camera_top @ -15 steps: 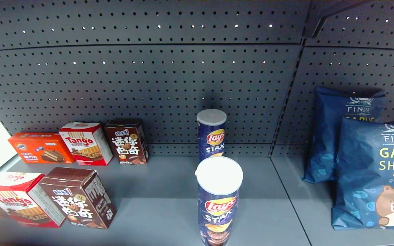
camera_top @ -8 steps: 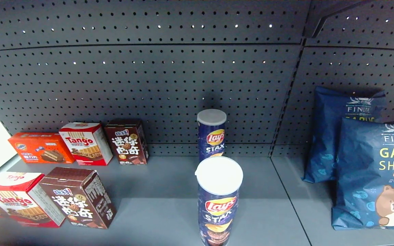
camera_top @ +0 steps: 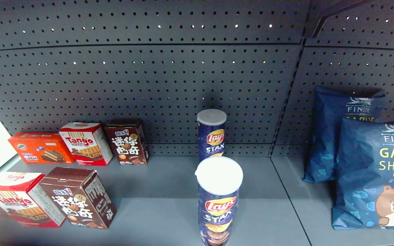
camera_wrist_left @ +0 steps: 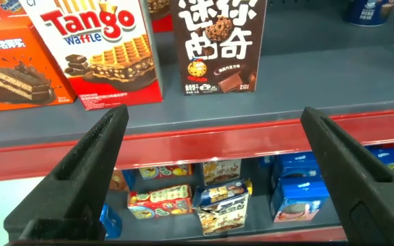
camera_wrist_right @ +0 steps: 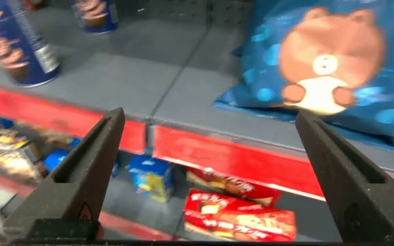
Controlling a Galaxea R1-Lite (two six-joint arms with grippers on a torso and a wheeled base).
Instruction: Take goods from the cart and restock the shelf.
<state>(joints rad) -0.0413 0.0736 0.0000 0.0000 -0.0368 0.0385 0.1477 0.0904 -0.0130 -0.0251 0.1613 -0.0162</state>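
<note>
Shelf (camera_top: 169,212), grey, red-edged, bears upright blue chip cans (camera_top: 218,205); left gripper (camera_wrist_left: 212,113) and right gripper (camera_wrist_right: 209,115) hold jaws wide apart.

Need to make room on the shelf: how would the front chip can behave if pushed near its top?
The front chip can stands upright, tall and narrow, on the smooth shelf, so a high push would probably tip it. Being round, it would likely roll once down. The rear can stands behind it and might get knocked.

On the shelf (camera_top: 169,208): boxes (camera_top: 80,196) left, cans (camera_top: 218,201) centre, one behind the other, bags (camera_top: 375,174) right.
</note>
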